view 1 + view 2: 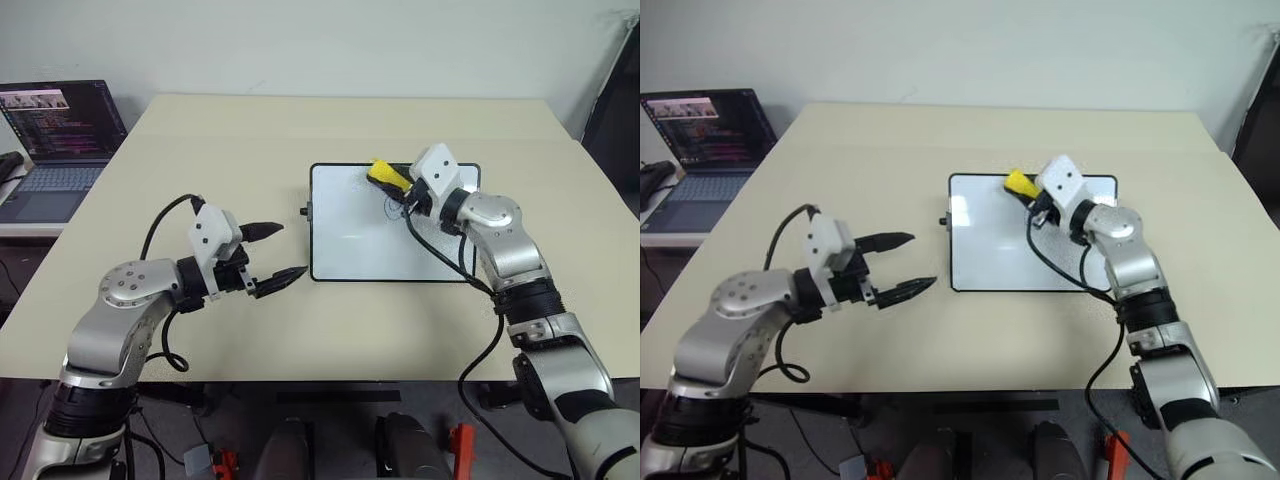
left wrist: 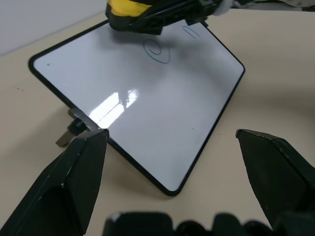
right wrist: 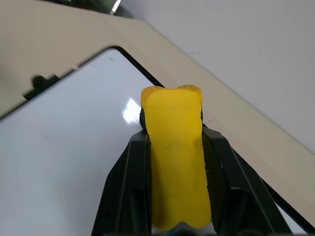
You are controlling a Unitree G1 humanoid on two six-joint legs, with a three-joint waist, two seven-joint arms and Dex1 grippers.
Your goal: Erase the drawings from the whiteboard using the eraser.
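Eraser gripped over whiteboard's far edge.
Whiteboard (image 1: 360,240) flat on table (image 1: 300,330); left gripper (image 1: 268,257) spread wide, holding nothing, just beside board's near-left corner; right gripper (image 1: 392,185) clamped on yellow eraser (image 1: 385,175) — swirl drawing (image 2: 157,50) unerased beside it.

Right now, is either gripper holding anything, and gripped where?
The right gripper pinches the eraser by its long sides. The left gripper is open, holding nothing.

beige table (image 1: 300,120), white wall (image 1: 300,40) — laptop (image 1: 60,130)
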